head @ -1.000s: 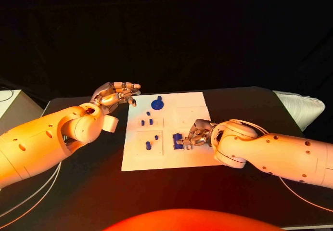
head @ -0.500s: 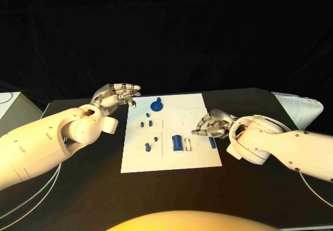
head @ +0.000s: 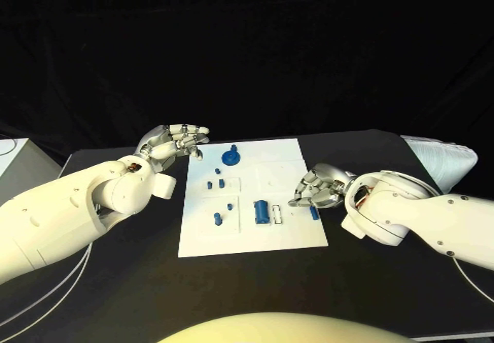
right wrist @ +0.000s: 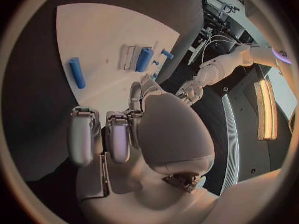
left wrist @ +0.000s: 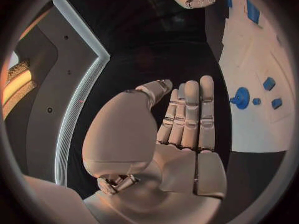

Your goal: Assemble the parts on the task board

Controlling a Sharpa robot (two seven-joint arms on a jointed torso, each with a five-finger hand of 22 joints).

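Black table, dark backdrop behind; a pale ridged object sits at the table's 2 o'clock corner.

Item 1: task board, white plate at the table's centre, long axis running 12 to 6 o'clock.

Item 2: parts, blue, on the board. A round knobbed part lies toward 12 o'clock. One small peg sits just below it, and two more stand side by side nearer the centre. A further small pair lies toward 8 o'clock. A thick cylinder lies in the middle of the lower half with a white slot just beside it. A slimmer cylinder lies at the board's 3 o'clock edge.

Item 3: left hand, raised off the board's 10 o'clock corner, holding nothing. Its fingers lie straight and side by side in the wrist view, thumb apart.

Item 4: right hand, at the board's 3 o'clock edge, just above the slimmer cylinder. Its fingers are curled inward; they appear to hold nothing, though the palm hides the fingertips.
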